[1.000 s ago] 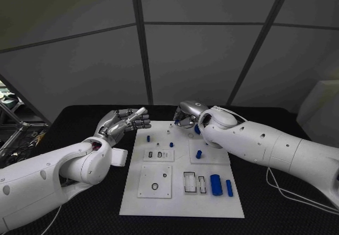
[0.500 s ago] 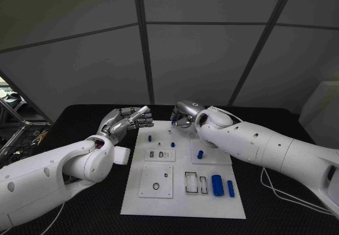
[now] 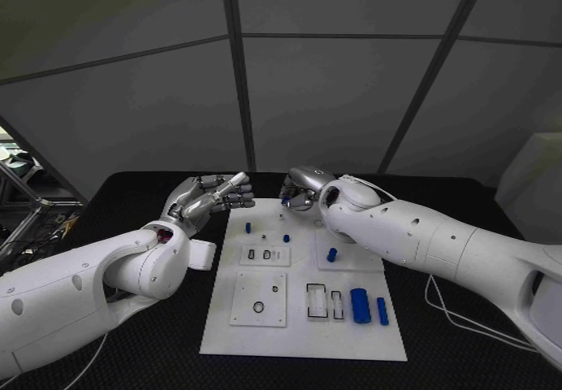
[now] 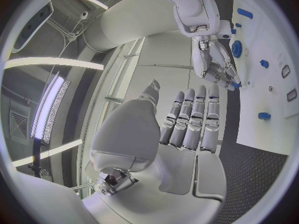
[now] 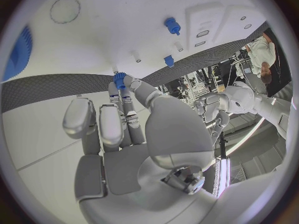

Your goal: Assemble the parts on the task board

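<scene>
right hand pinching a blue piece at the far edge of the board

in the head view we see the white task board [image 3: 302, 337] lying in the lower middle of the frame on the black table [image 3: 469, 325], with both arms reaching over its far end.

our right hand [image 3: 301, 190] sits just above the centre of the frame, over the board's far edge. in the right wrist view its fingers are drawn together and a small blue part [image 5: 119, 79] is held at their tips, close to the white board surface; we cannot tell whether the part touches the board.

our left hand [image 3: 214, 197] is to the left of centre in the head view, over the table beside the board's far left corner. in the left wrist view its fingers [image 4: 196, 115] lie side by side and fairly straight, the thumb standing apart, and there is nothing in it.

other blue pieces are on the board: two small pegs [image 3: 285, 239] stand near its far end, a short piece [image 3: 331, 254] lies on the raised tile right of centre, and a thick blue cylinder [image 3: 360, 305] lies beside a thinner blue rod [image 3: 382, 310] in the lower right of the board. a black-outlined round hole is in the near left tile.
</scene>
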`<state>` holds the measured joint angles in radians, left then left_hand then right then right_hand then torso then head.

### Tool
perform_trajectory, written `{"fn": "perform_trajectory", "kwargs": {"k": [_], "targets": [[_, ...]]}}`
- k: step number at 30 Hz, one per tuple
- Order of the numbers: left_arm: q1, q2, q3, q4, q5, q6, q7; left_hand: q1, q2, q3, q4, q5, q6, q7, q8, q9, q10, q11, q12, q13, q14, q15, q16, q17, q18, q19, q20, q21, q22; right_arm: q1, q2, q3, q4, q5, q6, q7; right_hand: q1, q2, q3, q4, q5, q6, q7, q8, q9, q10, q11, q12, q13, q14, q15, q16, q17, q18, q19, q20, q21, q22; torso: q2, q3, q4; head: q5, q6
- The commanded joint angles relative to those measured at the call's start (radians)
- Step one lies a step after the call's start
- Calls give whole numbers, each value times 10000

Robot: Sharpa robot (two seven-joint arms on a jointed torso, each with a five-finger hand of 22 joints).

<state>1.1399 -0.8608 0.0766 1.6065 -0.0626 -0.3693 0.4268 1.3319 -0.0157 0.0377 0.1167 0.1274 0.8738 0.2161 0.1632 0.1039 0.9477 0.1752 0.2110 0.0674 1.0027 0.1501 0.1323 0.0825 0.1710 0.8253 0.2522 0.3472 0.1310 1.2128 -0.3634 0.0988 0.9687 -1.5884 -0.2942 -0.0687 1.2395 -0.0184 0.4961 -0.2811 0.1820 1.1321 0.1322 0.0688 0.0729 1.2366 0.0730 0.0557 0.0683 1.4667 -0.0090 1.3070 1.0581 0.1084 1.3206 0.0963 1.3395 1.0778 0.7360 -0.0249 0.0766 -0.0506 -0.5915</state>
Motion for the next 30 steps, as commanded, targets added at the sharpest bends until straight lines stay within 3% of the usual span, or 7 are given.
{"fn": "perform_trajectory", "kwargs": {"k": [1, 16, 22, 26, 30], "targets": [[25, 16, 13, 13, -55, 117, 39, 14, 39, 5, -79, -29, -7, 56, -72, -18, 20, 49, -67, -6, -87, 3, -74, -16, 93, 28, 21, 6, -20, 26, 58, -1, -91, -33, 214, -1, -55, -62, 62, 13, 61, 31, 2, -39, -15, 62, -38, 37, 5, 207, -44, 44, 0, -144, 27, -12, 29, -21, -14, -4, 10, -35, -20], [50, 27, 13, 5, -55, 134, 17, 14, 39, 5, -79, -29, -7, 56, -72, -18, 20, 49, -67, -6, -87, 3, -74, -16, 93, 28, 21, 6, -20, 26, 264, -48, -426, -143, 735, -202, -166, -123, 98, 42, -45, -31, 18, -55, -28, -52, -12, 31, -16, 188, -21, 44, -39, -130, -38, 6, 2, -95, -10, -8, 13, -52, -24], [57, 33, 13, -1, -55, 151, 1, 13, 42, 0, -87, -30, -8, 59, -81, -20, 18, 51, -78, -6, -90, 6, -87, -18, 93, 25, 23, 2, -24, 26, 327, -75, -548, -210, 698, -355, -215, -147, 138, 54, -78, -79, 31, -60, -35, -170, 11, 27, -30, 181, -1, 60, -30, -126, -59, 22, 1, -106, -11, -9, 26, -58, -19], [62, 38, 14, -10, -55, 205, -29, 11, 42, -1, -88, -30, -9, 60, -83, -21, 17, 52, -80, -6, -91, 7, -90, -18, 92, 24, 24, 1, -25, 26, 352, -82, -615, -221, 668, -306, -310, -252, 190, 53, -99, -220, 89, -72, -55, -501, 91, 19, -56, 140, 68, 9, -151, -92, -185, 67, -86, -295, -12, -15, 23, -129, 27], [66, 41, 14, -12, -55, 250, -49, 6, 43, -6, -90, -33, -12, 63, -89, -22, 13, 55, -88, -6, -95, 9, -98, -19, 92, 21, 26, -1, -29, 26, 376, -85, -654, -202, 628, -176, -406, -460, 219, 16, -141, -445, 202, -74, -75, -1168, 251, 22, -60, 62, 191, -88, -349, -35, -386, 174, -238, -606, -10, -19, 19, -82, 32]]}}
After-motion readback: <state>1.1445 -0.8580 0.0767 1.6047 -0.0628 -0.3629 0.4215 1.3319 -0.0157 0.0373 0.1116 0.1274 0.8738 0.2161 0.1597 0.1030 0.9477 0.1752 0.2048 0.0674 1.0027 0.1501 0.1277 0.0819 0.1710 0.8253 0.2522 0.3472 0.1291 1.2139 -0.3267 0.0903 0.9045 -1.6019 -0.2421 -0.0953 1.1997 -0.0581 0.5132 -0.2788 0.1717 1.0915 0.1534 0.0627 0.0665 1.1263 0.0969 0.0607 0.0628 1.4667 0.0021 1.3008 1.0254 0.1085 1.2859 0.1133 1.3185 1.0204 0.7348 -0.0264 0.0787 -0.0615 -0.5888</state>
